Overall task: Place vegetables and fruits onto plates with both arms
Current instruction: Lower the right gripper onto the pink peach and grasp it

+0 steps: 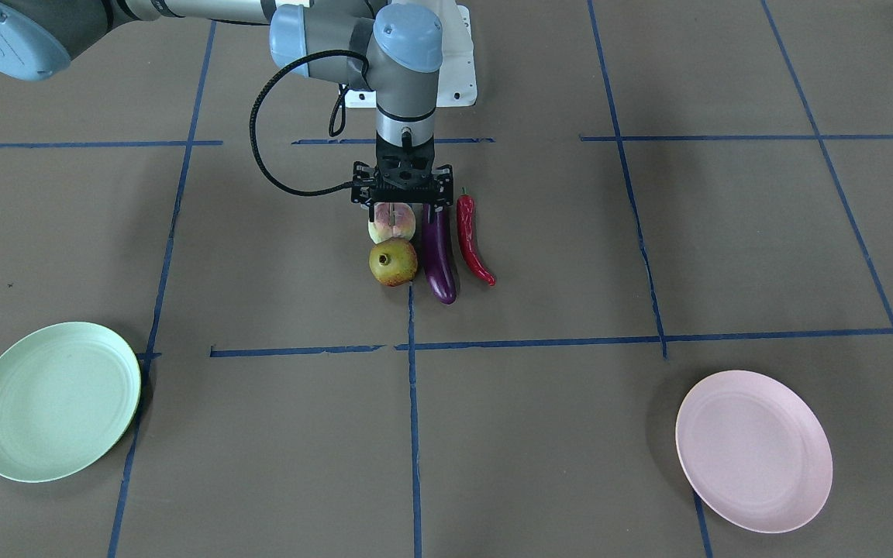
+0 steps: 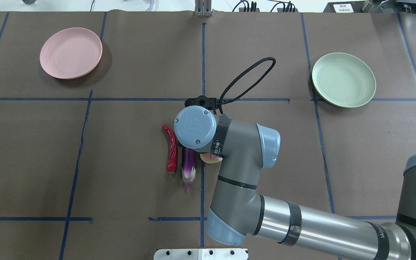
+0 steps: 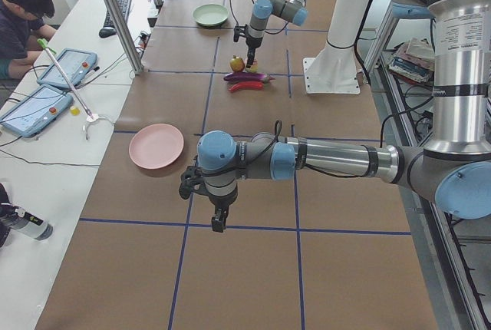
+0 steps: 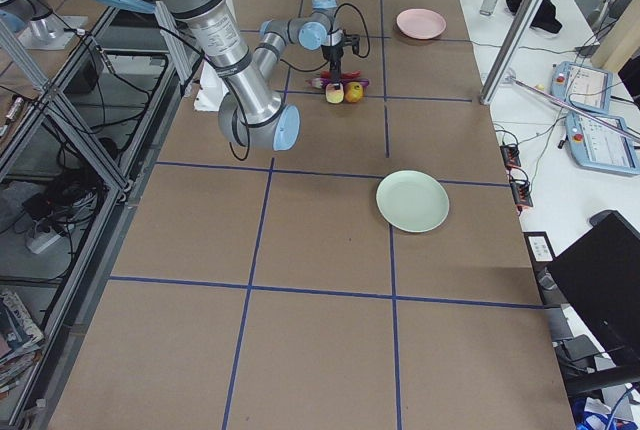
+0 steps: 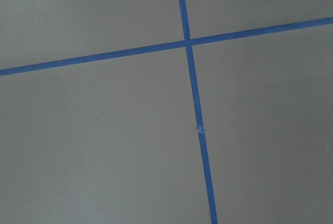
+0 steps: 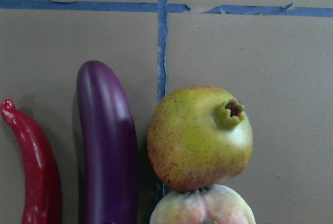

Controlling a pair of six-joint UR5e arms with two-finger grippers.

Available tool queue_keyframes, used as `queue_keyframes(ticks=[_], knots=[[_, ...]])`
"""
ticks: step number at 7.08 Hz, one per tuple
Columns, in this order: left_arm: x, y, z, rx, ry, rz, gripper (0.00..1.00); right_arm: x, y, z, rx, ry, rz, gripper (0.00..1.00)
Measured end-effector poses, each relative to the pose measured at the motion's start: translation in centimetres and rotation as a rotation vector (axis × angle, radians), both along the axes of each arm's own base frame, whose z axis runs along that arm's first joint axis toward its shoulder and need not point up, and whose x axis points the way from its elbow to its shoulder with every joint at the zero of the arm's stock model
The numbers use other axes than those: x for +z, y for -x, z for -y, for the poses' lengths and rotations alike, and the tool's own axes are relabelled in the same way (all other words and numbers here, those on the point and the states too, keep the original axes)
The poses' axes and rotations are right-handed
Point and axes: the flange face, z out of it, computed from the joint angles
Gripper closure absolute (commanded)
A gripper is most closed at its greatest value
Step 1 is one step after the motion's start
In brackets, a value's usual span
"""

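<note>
The peach, pomegranate, purple eggplant and red chili lie together at the table's middle. My right gripper hangs straight down over the peach, open, with a finger on each side of it. The right wrist view shows the pomegranate, eggplant, chili and the peach's top. The green plate and pink plate stand empty. My left gripper hovers over bare table near the pink plate; I cannot tell whether it is open.
Brown table cover with blue tape lines. The white robot base sits at the near edge. The right arm's wrist hides the pomegranate from overhead. An operator with tablets sits at a side table.
</note>
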Motion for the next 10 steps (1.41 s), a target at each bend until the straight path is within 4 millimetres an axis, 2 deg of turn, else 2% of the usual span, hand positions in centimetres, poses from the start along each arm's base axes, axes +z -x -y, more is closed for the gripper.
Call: queue_keyframes(ticks=[2, 3, 4, 5, 6, 7, 8, 9, 10], knots=[[0.2, -0.1, 0.0, 0.001, 0.003, 0.0, 0.0, 1.5, 0.7, -0.2, -0.013, 0.0, -0.048, 0.01], [0.2, -0.1, 0.0, 0.002, 0.004, 0.0, 0.0, 2.1, 1.5, -0.4, -0.017, -0.006, -0.067, 0.25], [0.3, -0.1, 0.0, 0.002, 0.006, 0.0, 0.0, 2.3, 1.9, -0.5, -0.019, -0.008, -0.074, 0.92], [0.3, -0.1, 0.0, 0.002, 0.006, -0.001, 0.0, 2.2, 1.9, -0.5, -0.022, -0.005, -0.071, 0.98], [0.4, -0.1, 0.0, 0.002, 0.007, -0.001, 0.0, 1.5, 1.4, -0.4, -0.026, 0.003, -0.052, 0.98], [0.4, -0.1, 0.0, 0.002, 0.008, -0.001, 0.0, 0.3, -0.4, 0.4, -0.025, 0.02, -0.019, 0.98], [0.4, -0.1, 0.0, 0.002, 0.008, -0.001, 0.0, -1.2, -3.7, 1.8, -0.031, 0.037, 0.007, 0.97], [0.4, -0.1, 0.0, 0.002, 0.008, -0.001, 0.0, -1.6, -8.1, 3.8, -0.048, 0.042, 0.016, 0.97], [0.4, -0.1, 0.0, 0.002, 0.008, -0.001, 0.0, -0.1, -12.8, 6.5, -0.076, 0.04, 0.021, 0.97]])
